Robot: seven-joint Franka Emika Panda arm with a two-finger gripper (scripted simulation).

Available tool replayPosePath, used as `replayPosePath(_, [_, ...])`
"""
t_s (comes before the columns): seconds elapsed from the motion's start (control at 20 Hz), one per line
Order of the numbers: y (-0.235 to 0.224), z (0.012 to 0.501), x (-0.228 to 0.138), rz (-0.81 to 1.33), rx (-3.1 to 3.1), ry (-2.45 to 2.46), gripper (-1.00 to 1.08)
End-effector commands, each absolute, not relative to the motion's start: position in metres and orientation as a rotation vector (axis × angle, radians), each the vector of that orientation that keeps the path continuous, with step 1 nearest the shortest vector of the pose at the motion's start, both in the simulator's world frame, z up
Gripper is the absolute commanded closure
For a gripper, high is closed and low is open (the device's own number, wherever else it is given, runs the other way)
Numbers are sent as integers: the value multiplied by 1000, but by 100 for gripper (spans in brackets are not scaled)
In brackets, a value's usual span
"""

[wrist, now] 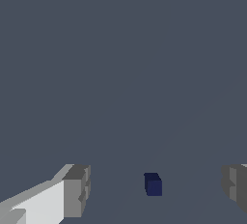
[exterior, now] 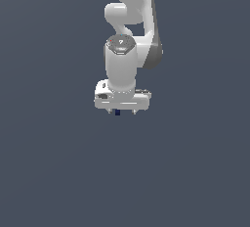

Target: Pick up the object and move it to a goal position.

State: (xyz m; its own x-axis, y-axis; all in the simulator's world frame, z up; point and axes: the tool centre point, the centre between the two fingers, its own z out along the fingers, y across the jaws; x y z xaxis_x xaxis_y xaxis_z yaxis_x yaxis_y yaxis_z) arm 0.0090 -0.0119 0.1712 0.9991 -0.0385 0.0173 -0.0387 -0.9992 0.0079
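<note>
Straddling the navy block (wrist: pixel 153 185), tool (wrist: pixel 157 189) spread wide, both fingers (wrist: pixel 77 190) clear of it, touching nothing.

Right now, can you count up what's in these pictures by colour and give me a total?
Dark navy-blue: 1, the block, lying between the fingers without touching either.
White: 1, the arm with its claw, open.
Total: 2.

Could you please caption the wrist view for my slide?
Open gripper straddling the navy block, fingers clear of it.
</note>
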Motion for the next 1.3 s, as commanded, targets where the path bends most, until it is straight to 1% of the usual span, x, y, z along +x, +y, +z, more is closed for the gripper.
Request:
replayPosePath(0.0, [-12,171,9,27,3133,-60,-92])
replayPosePath(0.4, [-22,184,16,66,3118,-15,-92])
replayPosePath(0.7, [-22,183,16,66,3118,-18,-92])
replayPosePath(1.25, [-21,170,7,58,3121,-237,-92])
